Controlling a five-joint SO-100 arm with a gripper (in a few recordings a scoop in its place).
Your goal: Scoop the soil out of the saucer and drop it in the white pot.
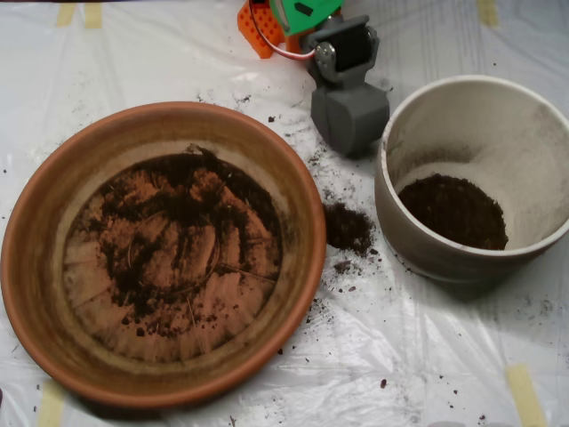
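Gripper (348,120) between saucer (36,267) and white pot (400,231)

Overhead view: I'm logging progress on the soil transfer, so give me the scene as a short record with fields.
saucer: left, terracotta, floor with a thin smear of soil
white pot: right, soil heap on its floor
spilled soil: small pile on the plastic sheet between saucer and pot
scoop: grey, above the sheet between the two rims, near the top
tape strips: yellow, on the sheet
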